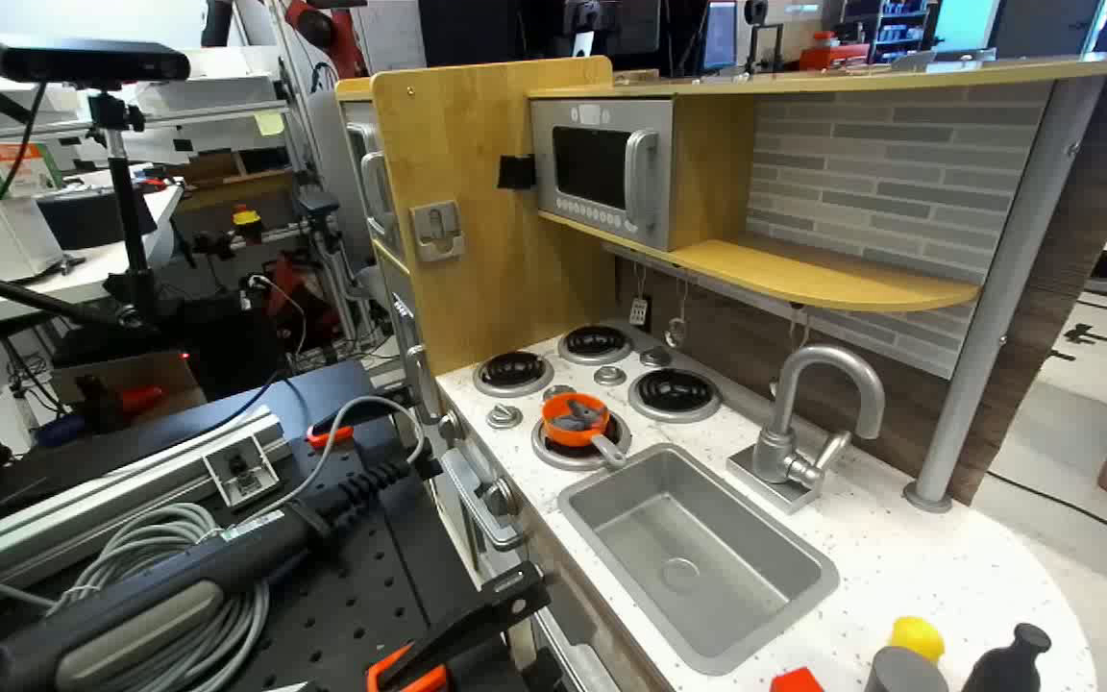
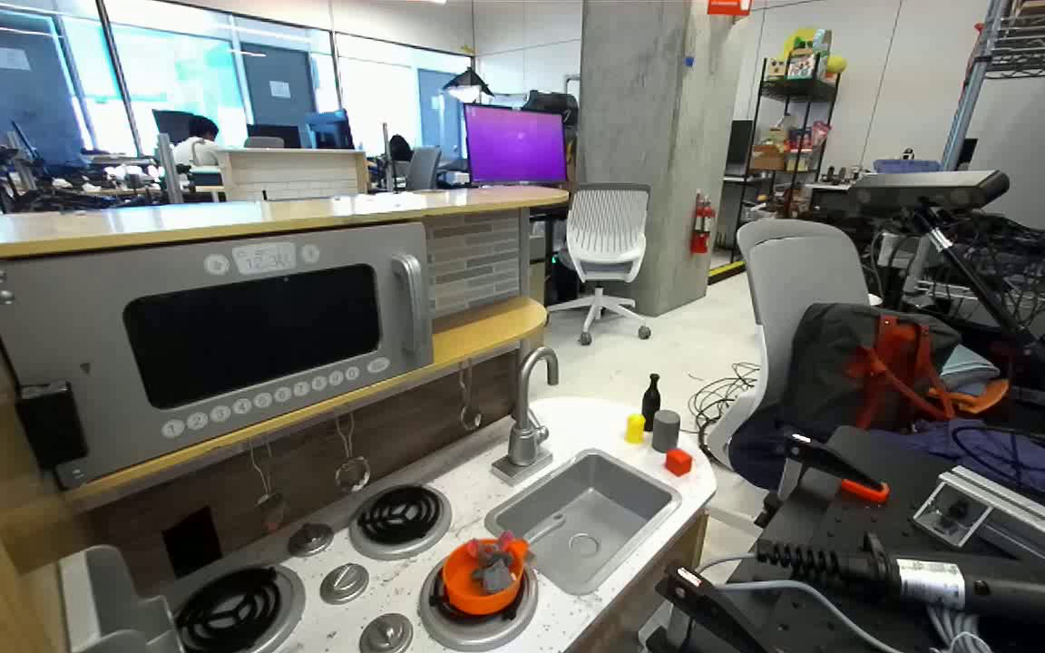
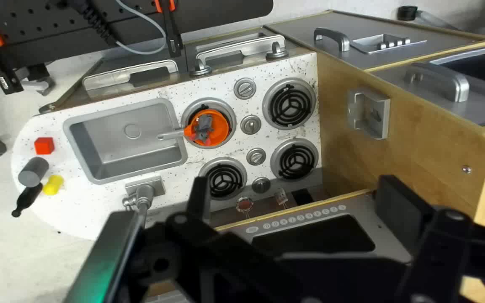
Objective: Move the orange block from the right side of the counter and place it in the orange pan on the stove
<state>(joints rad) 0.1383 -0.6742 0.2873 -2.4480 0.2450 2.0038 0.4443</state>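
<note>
- At the rounded end of the counter (image 3: 76,206), the orange-red block (image 3: 44,146) is seen beside the sink basin (image 3: 114,145).
- Near it, a grey cylinder (image 3: 33,171), a yellow object (image 3: 53,184) and a black bottle (image 3: 28,197) are grouped.
- On the stove (image 3: 267,136), the orange pan (image 3: 222,128) is set over a burner (image 3: 192,111) next to the basin; a grey object (image 3: 203,123) is contained in it.
- The gripper (image 3: 300,204) is seen released, its fingers (image 3: 199,195) spread wide apart, well away from the block.

Black gripper (image 3: 299,206) with blocky fingertips (image 3: 402,214)
</note>
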